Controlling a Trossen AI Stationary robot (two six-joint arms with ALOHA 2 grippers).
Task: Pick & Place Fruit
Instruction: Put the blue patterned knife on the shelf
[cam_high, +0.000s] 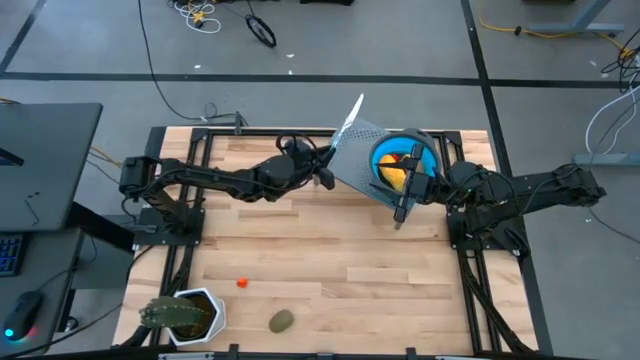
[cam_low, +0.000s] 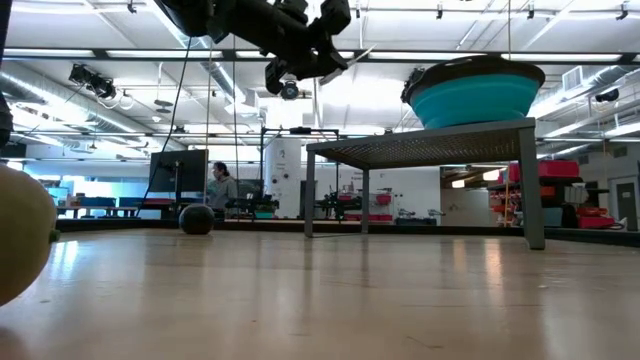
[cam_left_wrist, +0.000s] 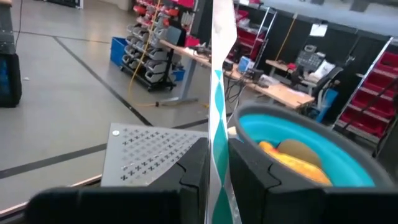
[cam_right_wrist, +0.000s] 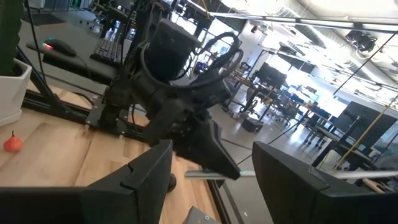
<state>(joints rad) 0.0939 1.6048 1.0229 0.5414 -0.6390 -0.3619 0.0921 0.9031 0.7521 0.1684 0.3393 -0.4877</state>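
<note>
Left gripper (cam_high: 327, 166) raised above the table beside the perforated stand (cam_high: 362, 160), jaws clamped on a white-and-teal knife held slanting. Right gripper (cam_high: 405, 196) stretched in by the teal bowl (cam_high: 385, 153) — jaws apart, empty. Yellow fruit (cam_high: 396, 175) in bowl; olive oval (cam_high: 281, 320) and orange bit (cam_high: 241, 283) on table.

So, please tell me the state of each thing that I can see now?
left gripper: shut on the white-and-teal knife, raised.
right gripper: open, empty.
blue bowl: on the perforated stand, fruit inside.
olive oval fruit: lying on table.
orange-red bit: on table.
</note>
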